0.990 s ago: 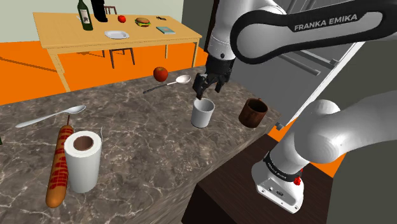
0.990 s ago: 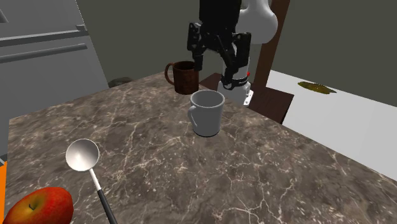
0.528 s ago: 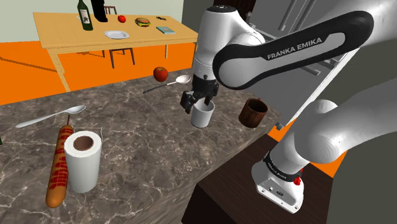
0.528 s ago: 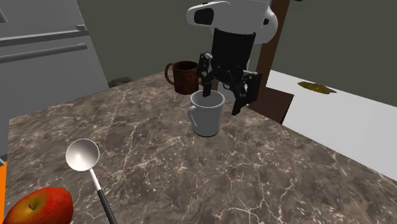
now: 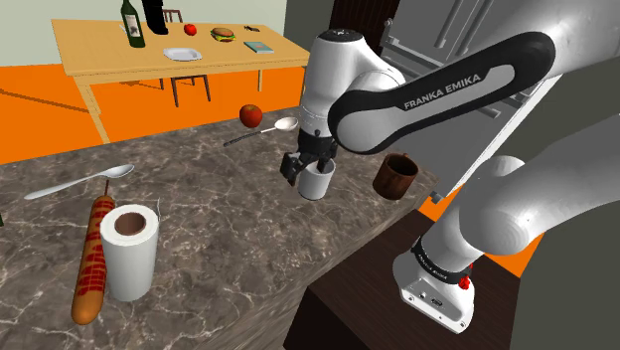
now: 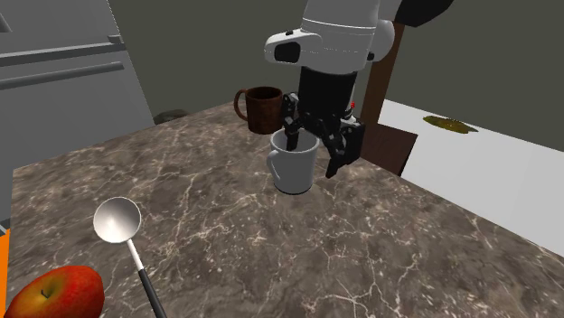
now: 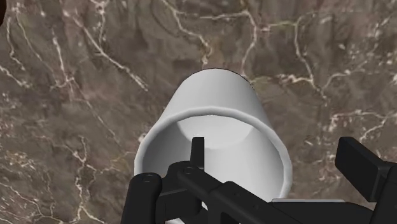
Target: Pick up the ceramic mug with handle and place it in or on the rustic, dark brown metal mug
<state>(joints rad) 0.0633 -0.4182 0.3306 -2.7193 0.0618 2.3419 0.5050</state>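
Observation:
A white mug (image 5: 318, 183) stands upright on the marble counter (image 5: 209, 214); its handle shows on its left side in the second exterior view. My black gripper (image 5: 307, 167) is open and lowered over the white mug's (image 6: 295, 167) rim. One finger (image 6: 291, 140) dips inside the cup and the other (image 6: 337, 155) hangs outside its wall, neither clasping it. In the wrist view the white mug (image 7: 216, 114) lies right under my gripper (image 7: 280, 175), its wall between the fingers. The dark brown mug (image 5: 395, 176) stands to the shoulder view's right of the white one, seen behind it as the brown mug (image 6: 260, 108).
Beyond the white mug lie a spoon (image 5: 260, 131) and a red apple (image 5: 251, 115). A paper towel roll (image 5: 130, 251), a long sausage (image 5: 94, 257) and a second spoon (image 5: 79, 181) sit at the shoulder view's left. The counter edge runs close behind the brown mug.
My gripper came down from above the white mug to its rim and shifted slightly to the shoulder view's left. The fingers stayed open. Neither mug moved.

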